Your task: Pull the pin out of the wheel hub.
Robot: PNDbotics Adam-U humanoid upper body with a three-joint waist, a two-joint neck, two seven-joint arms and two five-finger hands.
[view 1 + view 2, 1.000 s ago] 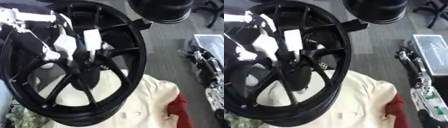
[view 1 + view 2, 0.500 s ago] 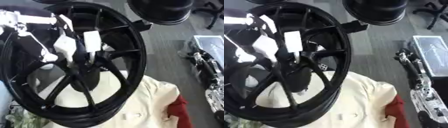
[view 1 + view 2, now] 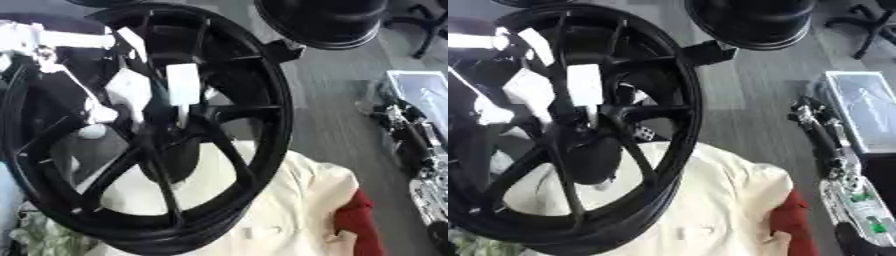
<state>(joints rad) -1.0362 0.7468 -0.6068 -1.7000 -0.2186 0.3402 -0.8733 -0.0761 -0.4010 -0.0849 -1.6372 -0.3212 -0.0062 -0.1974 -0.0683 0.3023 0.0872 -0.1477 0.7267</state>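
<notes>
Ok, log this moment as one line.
wheel flat on cream cloth | left hand at hub, fingers unclear | pin not made out | right hand at right edge by the box

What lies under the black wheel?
Under the black wheel lies a cream cloth, with a red cloth beside it. The part below the hub is covered.

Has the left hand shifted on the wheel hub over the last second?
No clear move. The left hand sits at the same spokes of the black wheel, fingers near the hub, as in both earlier pictures.
</notes>
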